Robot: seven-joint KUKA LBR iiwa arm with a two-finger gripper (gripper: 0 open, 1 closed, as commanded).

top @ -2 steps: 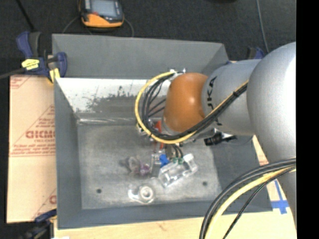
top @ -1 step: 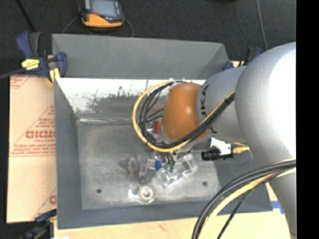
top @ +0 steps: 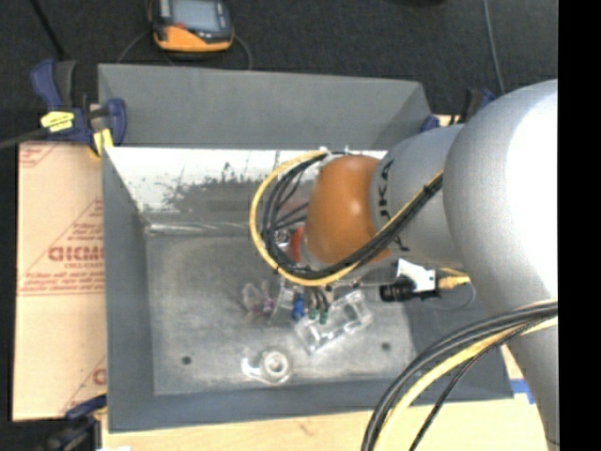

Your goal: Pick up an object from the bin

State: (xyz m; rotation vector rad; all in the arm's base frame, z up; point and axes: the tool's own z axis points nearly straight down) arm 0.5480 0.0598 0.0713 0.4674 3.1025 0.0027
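Jaws hang at the middle of the bin (top: pixel 188 336), above a clear plastic piece (top: pixel 333 329); wide or narrow, I cannot tell. Centre on that piece, clear of the ring (top: pixel 272 365), before closing.

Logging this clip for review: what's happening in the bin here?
The arm reaches into the grey bin from the right. Its gripper is down at a small cluster near the floor's middle: a clear plastic piece and a small purplish thing. A clear round piece lies apart, nearer the front wall. Whether anything is gripped cannot be told.
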